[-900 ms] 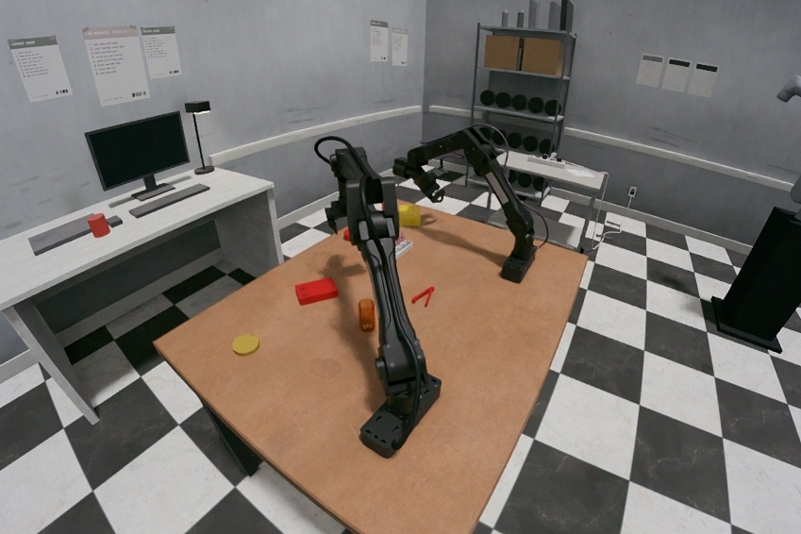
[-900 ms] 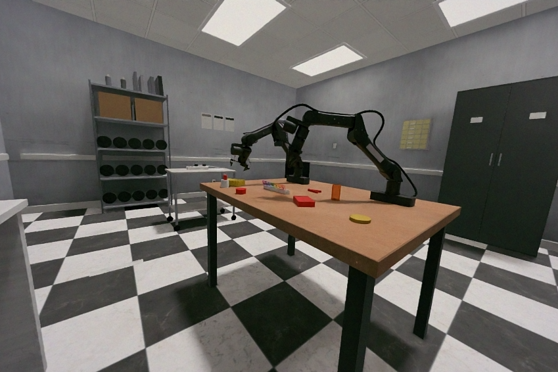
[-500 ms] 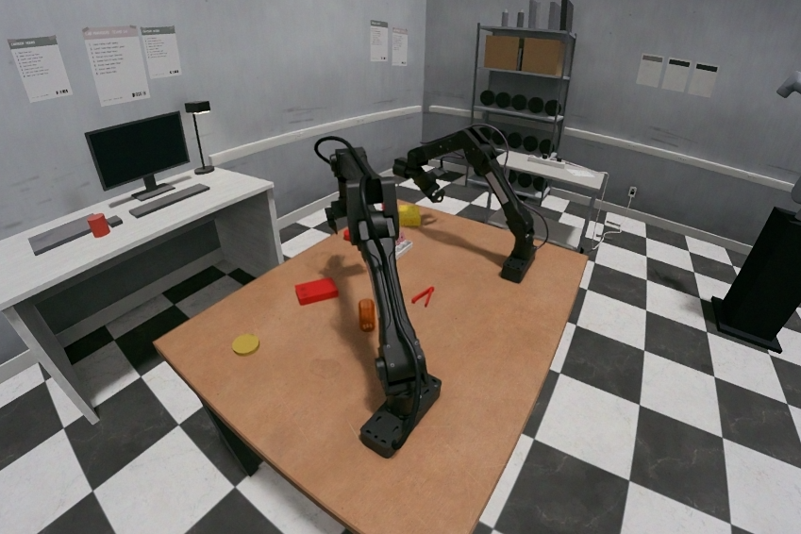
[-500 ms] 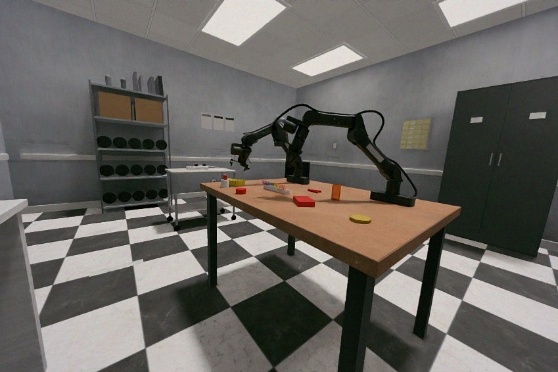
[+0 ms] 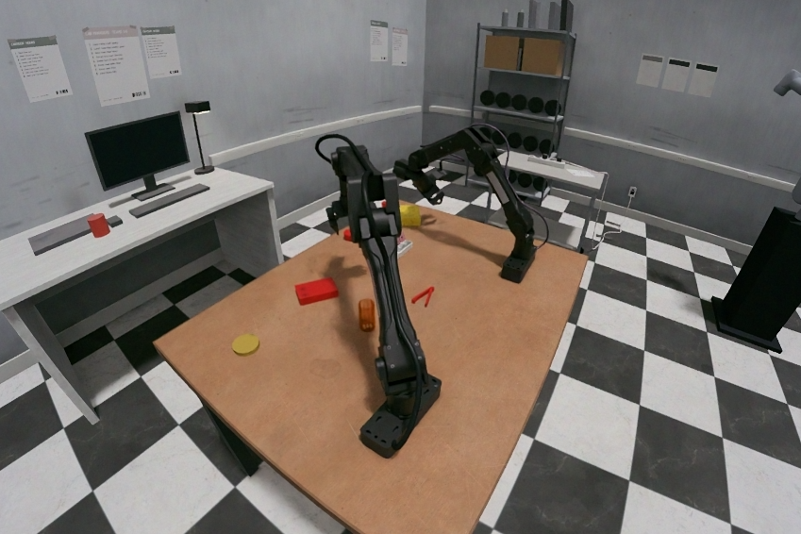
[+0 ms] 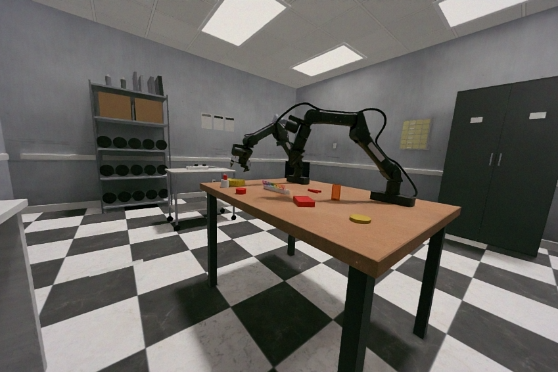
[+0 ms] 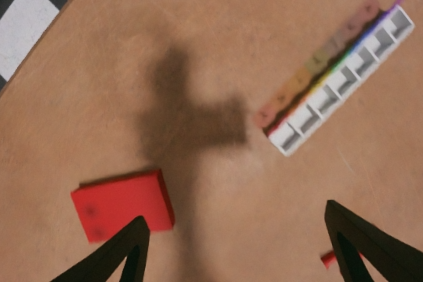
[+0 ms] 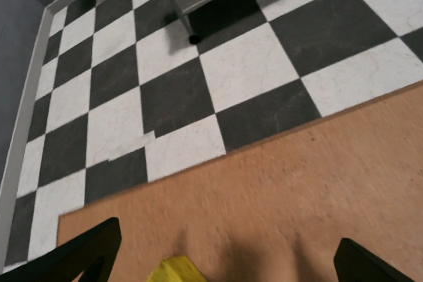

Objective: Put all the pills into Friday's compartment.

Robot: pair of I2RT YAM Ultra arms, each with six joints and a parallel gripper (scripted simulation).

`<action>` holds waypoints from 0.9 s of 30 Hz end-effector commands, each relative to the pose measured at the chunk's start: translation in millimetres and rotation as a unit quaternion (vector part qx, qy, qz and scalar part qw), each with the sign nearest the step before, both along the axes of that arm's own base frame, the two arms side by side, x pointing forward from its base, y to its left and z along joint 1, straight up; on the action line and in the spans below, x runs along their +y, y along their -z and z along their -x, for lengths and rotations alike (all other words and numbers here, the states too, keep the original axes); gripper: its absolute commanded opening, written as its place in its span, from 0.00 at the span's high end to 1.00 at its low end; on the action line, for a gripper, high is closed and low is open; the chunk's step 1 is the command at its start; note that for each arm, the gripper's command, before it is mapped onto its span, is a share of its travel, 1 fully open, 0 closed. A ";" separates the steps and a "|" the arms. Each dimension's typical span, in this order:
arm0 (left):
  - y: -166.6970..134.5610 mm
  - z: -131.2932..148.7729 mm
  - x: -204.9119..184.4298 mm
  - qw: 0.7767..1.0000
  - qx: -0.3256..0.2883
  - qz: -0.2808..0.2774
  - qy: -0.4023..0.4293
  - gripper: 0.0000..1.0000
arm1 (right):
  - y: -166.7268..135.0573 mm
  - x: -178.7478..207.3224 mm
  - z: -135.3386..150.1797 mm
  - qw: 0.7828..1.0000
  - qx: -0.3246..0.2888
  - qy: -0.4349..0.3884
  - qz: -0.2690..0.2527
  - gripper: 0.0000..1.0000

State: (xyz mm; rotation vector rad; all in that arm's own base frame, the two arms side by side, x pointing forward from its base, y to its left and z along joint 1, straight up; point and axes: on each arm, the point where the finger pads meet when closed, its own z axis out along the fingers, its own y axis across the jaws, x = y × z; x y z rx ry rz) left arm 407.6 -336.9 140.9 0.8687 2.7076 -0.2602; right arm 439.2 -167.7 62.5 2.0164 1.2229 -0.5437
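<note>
- No pills can be made out in any view, so none can be counted as sorted.
- The pill box (image 5: 404, 247) (image 6: 276, 189) (image 7: 311, 118) is seen on the tabletop (image 5: 476, 364) (image 6: 332, 227) (image 7: 226, 180) (image 8: 286, 190), lids raised; no filling is shown, and Friday's label cannot be read.
- The orange bottle (image 5: 366, 314) (image 6: 336, 192) is left ungripped; whether pills are inside cannot be told.
- The left hand (image 5: 333, 217) (image 6: 295, 154) (image 7: 232, 217) and right hand (image 5: 438, 198) (image 6: 239, 166) (image 8: 226, 238) are both spread wide, with nothing gripped.
- Probably all the filling is left to be done.
</note>
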 end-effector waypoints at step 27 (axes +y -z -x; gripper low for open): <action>-219.2 257.0 146.0 0.970 -0.157 0.175 0.066 0.00 | -33.9 203.3 74.3 0.870 -0.029 -0.480 0.110 0.00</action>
